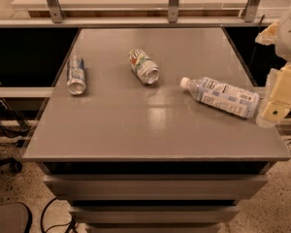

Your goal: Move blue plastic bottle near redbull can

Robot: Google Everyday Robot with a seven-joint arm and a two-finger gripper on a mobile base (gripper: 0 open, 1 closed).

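The blue plastic bottle [223,97] lies on its side at the right of the worktop [136,130], cap toward the middle, well apart from the redbull can [76,75] at the left edge; probably light, smooth, apt to roll; best taken across its labelled middle; the tool [277,101] is just beside its base; how wide, I cannot tell

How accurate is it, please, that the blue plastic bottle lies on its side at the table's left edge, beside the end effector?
Not quite: the camera view shows the blue plastic bottle lying on its side at the table's right edge, beside the end effector.
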